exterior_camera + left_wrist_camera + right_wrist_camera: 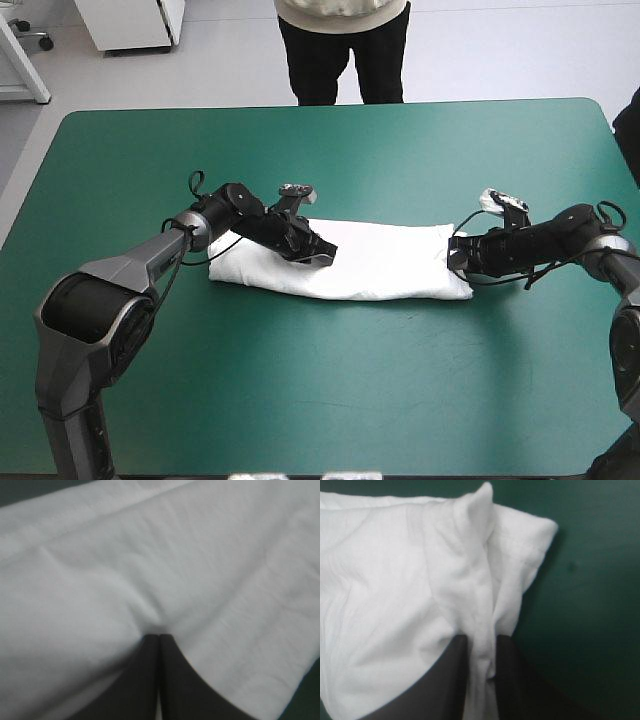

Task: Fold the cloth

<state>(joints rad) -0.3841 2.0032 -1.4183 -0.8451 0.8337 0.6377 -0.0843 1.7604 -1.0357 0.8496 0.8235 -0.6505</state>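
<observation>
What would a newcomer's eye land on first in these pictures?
A white T-shirt, folded into a long band, lies across the middle of the teal-green table. A black gripper works at each side: the left gripper rests shut against the cloth toward its left end, the right gripper closes on a bunched ridge at its right end.

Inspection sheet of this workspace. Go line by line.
Surface: teal-green cover, no marks seen.
Job's things: T-shirt, white, folded into a long band lying flat near mid-table.
Clutter: nothing seen.
Grippers: left claw shut, tip against the T-shirt where the cloth puckers; whether it pinches cloth cannot be told. Right claw closing on the T-shirt's end, a ridge of cloth between its fingers.
Cables: black, looping along both arms.
Surroundings: a person standing behind the table, a white cabinet at back left.
</observation>
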